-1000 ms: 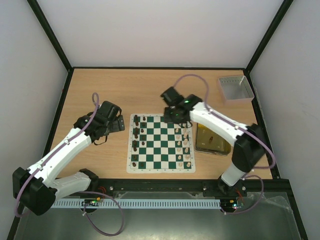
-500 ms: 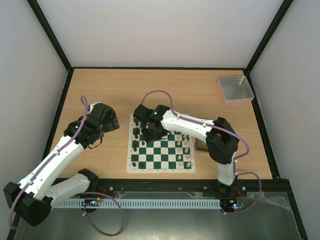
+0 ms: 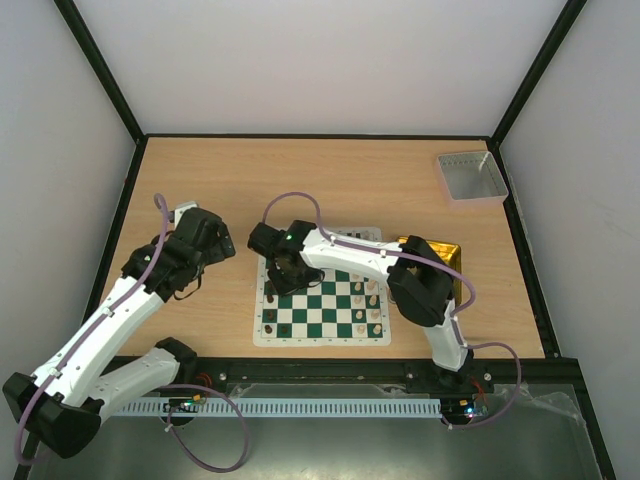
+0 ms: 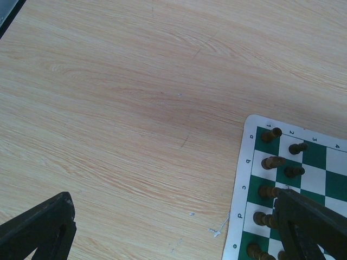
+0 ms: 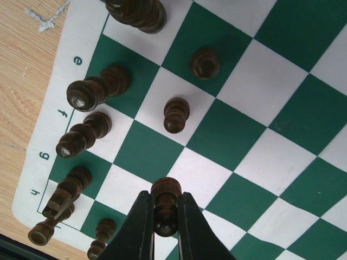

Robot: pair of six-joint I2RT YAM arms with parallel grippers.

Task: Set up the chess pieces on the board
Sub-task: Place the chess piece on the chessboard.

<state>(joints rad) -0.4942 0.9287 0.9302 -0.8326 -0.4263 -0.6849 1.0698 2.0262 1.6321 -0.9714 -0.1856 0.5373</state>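
The green and white board (image 3: 320,341) lies mid-table, with black pieces (image 3: 272,322) along its left columns and cream pieces (image 3: 372,300) along its right. My right gripper (image 3: 284,272) reaches over the board's left side and is shut on a black pawn (image 5: 166,188), held low over a white square; in the right wrist view the gripper (image 5: 165,198) has two standing pawns (image 5: 176,115) just beyond it. My left gripper (image 3: 224,250) is open and empty over bare wood left of the board (image 4: 239,216); in the left wrist view it (image 4: 173,233) has one finger (image 4: 43,230) at each side.
A translucent yellow tray (image 3: 452,256) sits right of the board, partly behind the right arm. A small grey tray (image 3: 471,177) stands at the back right. Black back-row pieces (image 5: 87,93) line the board's edge by letters e to h.
My right arm has swung from the board's right side across to its left columns. My left arm has drawn back a little to the left.
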